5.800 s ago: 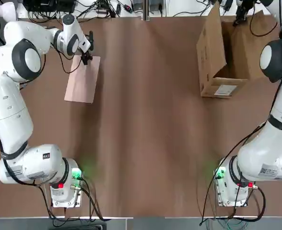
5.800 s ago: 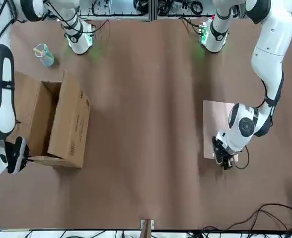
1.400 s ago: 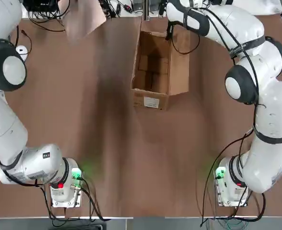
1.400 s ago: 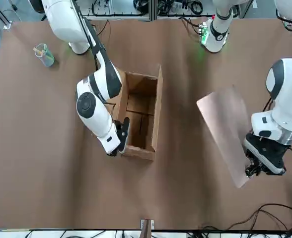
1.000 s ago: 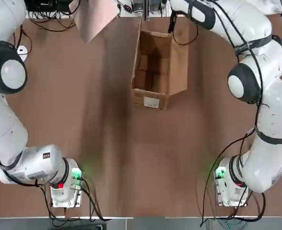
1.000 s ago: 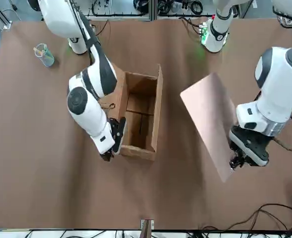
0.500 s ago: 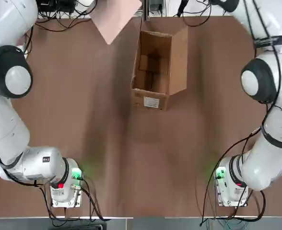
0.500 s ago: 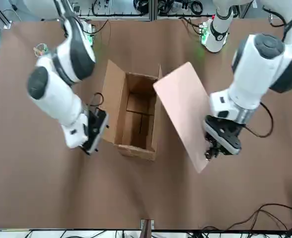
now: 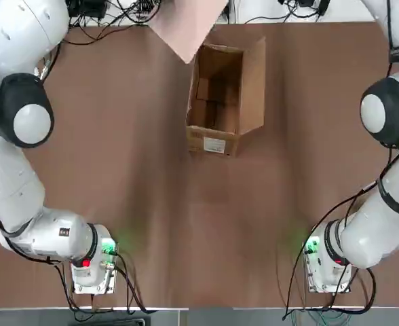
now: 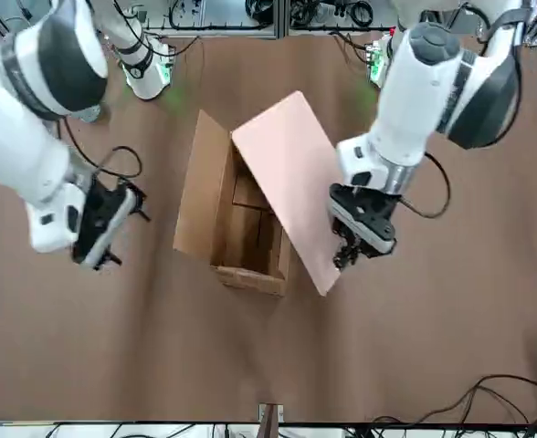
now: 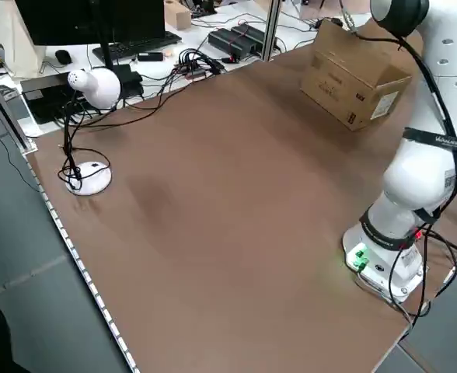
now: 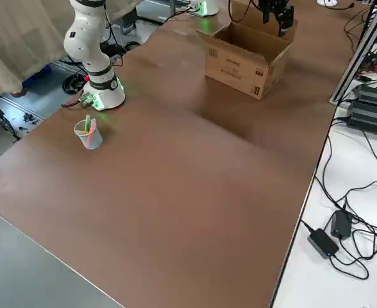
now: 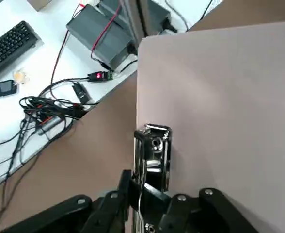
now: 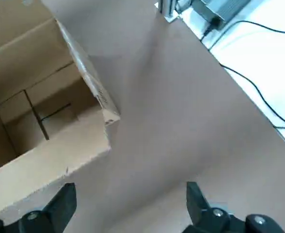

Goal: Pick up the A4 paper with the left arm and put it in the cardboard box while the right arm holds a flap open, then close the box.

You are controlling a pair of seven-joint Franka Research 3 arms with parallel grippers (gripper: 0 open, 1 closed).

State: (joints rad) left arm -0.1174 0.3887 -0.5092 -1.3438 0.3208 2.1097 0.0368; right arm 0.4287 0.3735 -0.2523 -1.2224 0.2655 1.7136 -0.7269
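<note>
Pink-beige A4 paper (image 10: 287,182), a flat stiff rectangular sheet with a small dark metal clip (image 13: 153,155) at one short edge, hangs tilted in the air at the middle of the front view, over the open brown corrugated cardboard box (image 10: 236,224). Its lower end, toward the bottom of the frame, is pinched by the left tool (image 10: 360,239), whose two fingers are clamped together on the clip end; in the left wrist view the black fingers close around the metal clip. In the top view the sheet (image 9: 186,27) shows at the upper middle of the frame, its corner overlapping the far rim of the box (image 9: 216,102).

The box stands on the brown bench (image 10: 278,365) slightly left of centre in the front view, its top open and its long flaps standing out; a white printed label (image 9: 214,145) is on the end face toward the bottom of the top view.

The right tool (image 10: 100,224) hovers at the left of the front view, well apart from the box and touching none of its flaps; its fingers (image 14: 62,201) are spread wide and empty in the right wrist view.

A clear plastic cup (image 12: 88,133) with coloured items in it stands on the bench at the left of the right side view.
</note>
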